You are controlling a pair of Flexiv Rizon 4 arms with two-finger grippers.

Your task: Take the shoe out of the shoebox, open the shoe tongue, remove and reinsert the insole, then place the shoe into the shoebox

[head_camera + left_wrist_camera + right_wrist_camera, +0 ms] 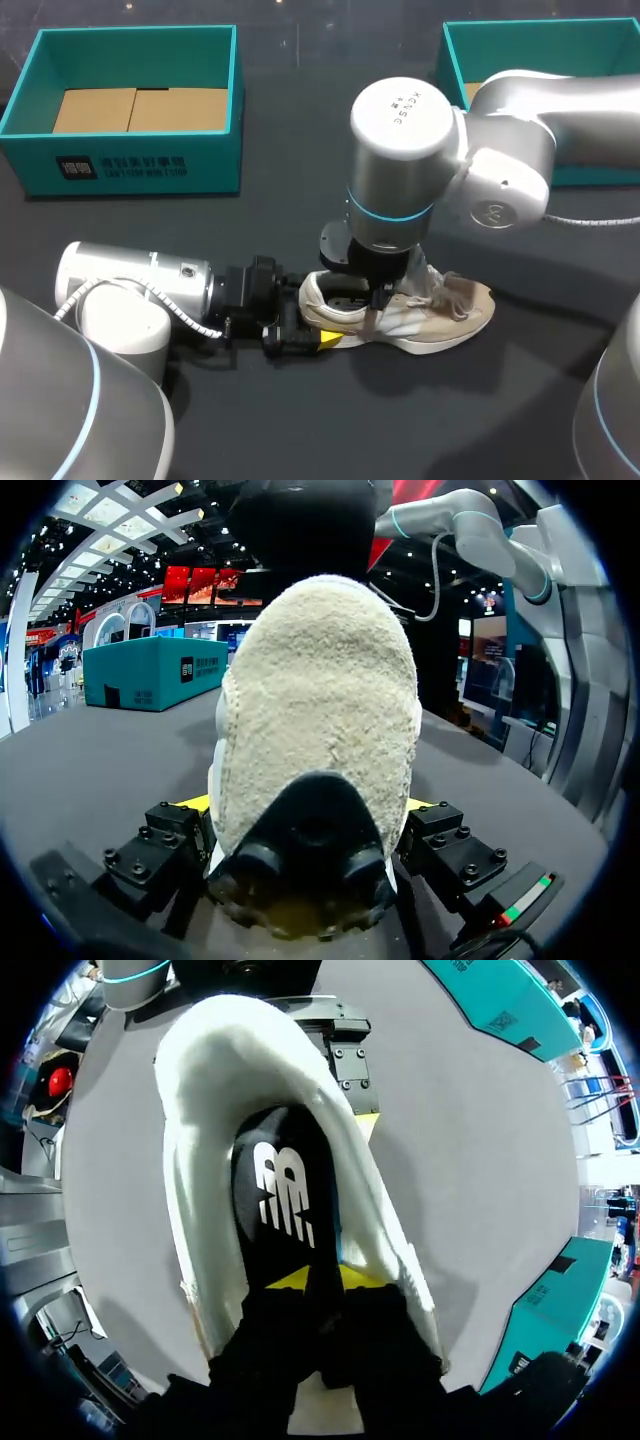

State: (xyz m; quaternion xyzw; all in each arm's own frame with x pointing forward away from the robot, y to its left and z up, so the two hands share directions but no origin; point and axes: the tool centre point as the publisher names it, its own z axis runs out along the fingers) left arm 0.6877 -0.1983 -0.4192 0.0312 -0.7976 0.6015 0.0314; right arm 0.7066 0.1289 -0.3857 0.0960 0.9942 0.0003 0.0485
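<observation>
The shoe [440, 315] lies on its sole on the desk [300, 420], outside both teal shoeboxes, one [210, 165] at the far left and the other [455, 60] at the far right.

Left gripper [318, 328]: it comes in low and level from the heel end. In the left wrist view its fingers [195, 805] bear on the heel from both sides, so it is closed on the shoe. The likely purpose is to anchor the shoe so it does not slide or lift while the inside is worked on.

Right gripper [378, 300]: it points straight down into the shoe's opening, which allows a vertical approach. In the right wrist view it sits on the black insole [280, 1190]. Whether it is clamped on the insole cannot be told.

Judged step: insole removal or reinsertion. Boxing remains to be done.
</observation>
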